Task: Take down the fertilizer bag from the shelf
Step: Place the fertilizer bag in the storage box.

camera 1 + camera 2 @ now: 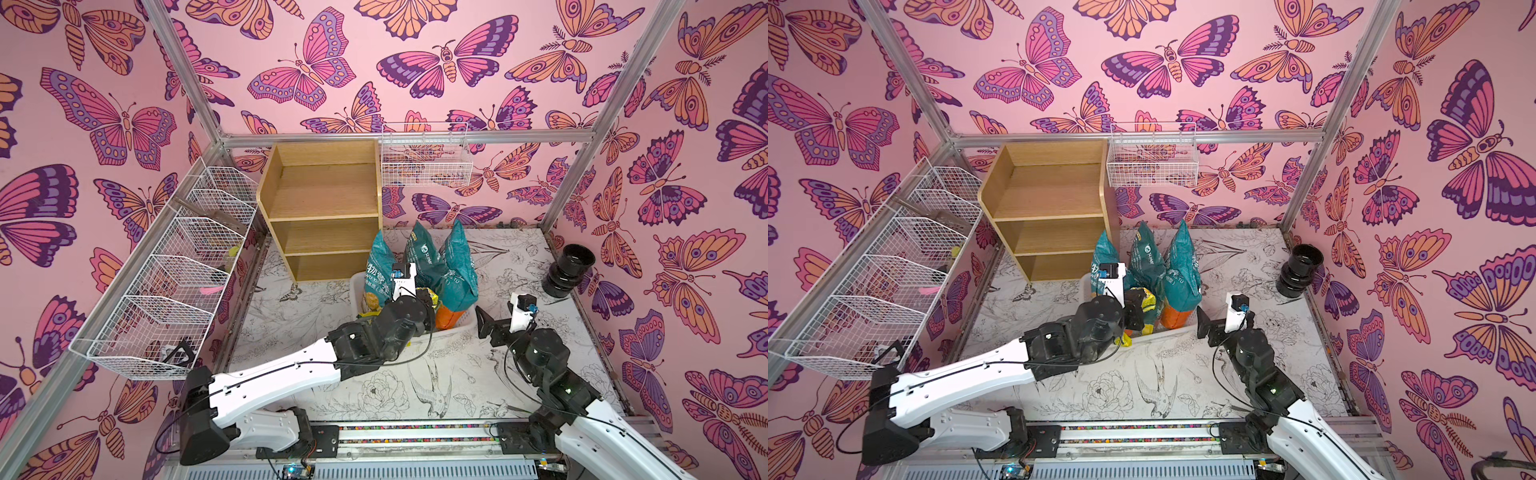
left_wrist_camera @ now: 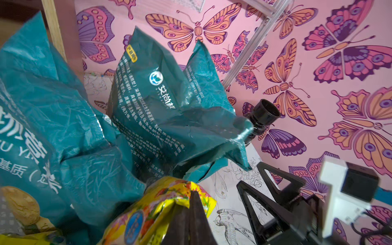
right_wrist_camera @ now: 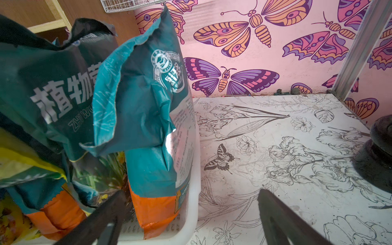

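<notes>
1. Two arms reach in from the near rail: the left arm stretches to the basket, and the right arm stops short of it.
2. Across the desk, the light-wood shelf stands against the back wall, with all three tiers bare in both top views.
3. Just in front of the shelf's right edge, a white plastic basket holds three upright teal soil bags, crowded together.
4. The fertilizer bag, a small yellow foil packet with a flower print, is off the shelf. It hangs among the teal bags over the basket and touches them. I cannot tell whether its bottom rests inside.
5. It looks light, soft and crinkly, with slick foil and loose contents that will likely sag. The flat top seam seems the surest place to pinch, though so thin an edge may slide out.
6. The left tool is pressed together on that top edge. The right tool is spread wide and holds nothing, just beside the basket's right end.
</notes>
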Controlling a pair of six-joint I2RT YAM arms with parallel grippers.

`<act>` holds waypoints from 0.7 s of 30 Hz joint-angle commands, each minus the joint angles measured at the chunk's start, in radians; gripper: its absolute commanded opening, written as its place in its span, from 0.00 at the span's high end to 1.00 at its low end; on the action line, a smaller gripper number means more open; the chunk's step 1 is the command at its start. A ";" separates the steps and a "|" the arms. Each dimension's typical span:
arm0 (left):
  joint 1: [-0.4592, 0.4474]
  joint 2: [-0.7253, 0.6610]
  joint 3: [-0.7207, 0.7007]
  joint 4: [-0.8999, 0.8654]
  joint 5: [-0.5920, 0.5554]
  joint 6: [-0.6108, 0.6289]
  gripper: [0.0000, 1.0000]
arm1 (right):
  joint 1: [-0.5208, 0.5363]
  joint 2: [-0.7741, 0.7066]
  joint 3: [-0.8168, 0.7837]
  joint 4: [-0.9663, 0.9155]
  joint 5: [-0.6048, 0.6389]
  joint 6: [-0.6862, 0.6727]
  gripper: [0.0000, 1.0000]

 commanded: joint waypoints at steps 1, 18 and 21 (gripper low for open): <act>0.023 0.034 -0.024 0.045 -0.009 -0.097 1.00 | 0.001 -0.003 -0.004 -0.007 0.016 0.007 0.01; 0.156 0.310 -0.127 0.360 0.339 -0.009 0.99 | 0.002 -0.006 -0.006 -0.010 0.017 0.007 0.01; 0.182 0.347 -0.121 0.376 0.384 -0.043 0.99 | 0.001 -0.005 -0.004 -0.010 0.018 0.006 0.01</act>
